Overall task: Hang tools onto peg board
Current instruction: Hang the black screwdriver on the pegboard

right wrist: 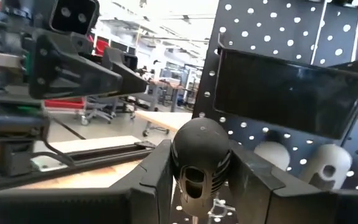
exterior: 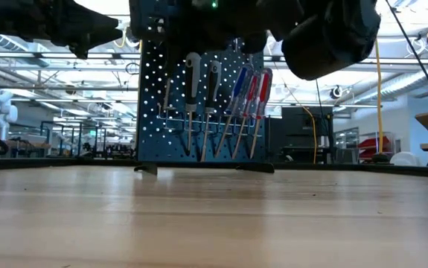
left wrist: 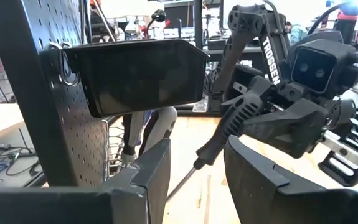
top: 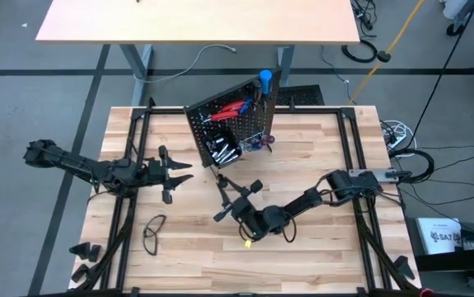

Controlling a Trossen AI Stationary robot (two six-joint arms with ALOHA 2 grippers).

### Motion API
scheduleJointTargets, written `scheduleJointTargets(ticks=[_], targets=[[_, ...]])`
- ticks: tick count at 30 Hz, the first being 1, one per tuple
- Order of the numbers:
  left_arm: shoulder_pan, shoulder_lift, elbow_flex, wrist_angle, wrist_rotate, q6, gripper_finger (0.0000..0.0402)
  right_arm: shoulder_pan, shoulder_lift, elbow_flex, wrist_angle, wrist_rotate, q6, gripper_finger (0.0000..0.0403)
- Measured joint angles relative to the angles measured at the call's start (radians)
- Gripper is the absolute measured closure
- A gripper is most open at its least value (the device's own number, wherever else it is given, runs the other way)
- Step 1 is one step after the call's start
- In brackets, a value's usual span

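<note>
The black peg board [top: 230, 125] stands upright on its stand at the table's far middle. Red-handled pliers [top: 230, 110] and other tools hang on it. In the low view, black-, blue- and red-handled screwdrivers [exterior: 221, 112] hang in a row on its rack. A black bin [right wrist: 291, 93] is hooked onto the board. My right gripper [top: 237, 202] stands just on the near side of the board, shut on a black-handled screwdriver [left wrist: 228, 127]. My left gripper [top: 177, 172] waits open to the left of the board, with nothing between its fingers [left wrist: 154, 168]. My right gripper pinches the screwdriver's black ribbed handle [right wrist: 198, 177] between its two fingers. The handle's rounded butt end [right wrist: 200, 144] points back toward the wrist. The metal shaft [left wrist: 182, 180] slants down past the fingers toward the board, and the screwdriver is lifted clear of the table.
Safety glasses [top: 154, 233] lie on the table's near left, and small black pieces [top: 84, 252] lie by the left edge. A small yellow bit [top: 247, 243] is attached to the right arm. Black rails [top: 138, 140] frame the tabletop. Another tan table [top: 195, 21] stands beyond.
</note>
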Motion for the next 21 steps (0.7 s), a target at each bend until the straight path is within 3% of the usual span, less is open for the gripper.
scheduleJointTargets(ticks=[11,21], targets=[[0.0,0.0,0.0,-0.002,0.001,0.0,0.025,-0.027,-0.003,0.058,0.001,0.001,-0.143,0.0293],[0.0,0.0,0.0,-0.001,0.001,0.0,0.025,-0.055,-0.004,0.057,-0.069,0.02,-0.048,0.0293]])
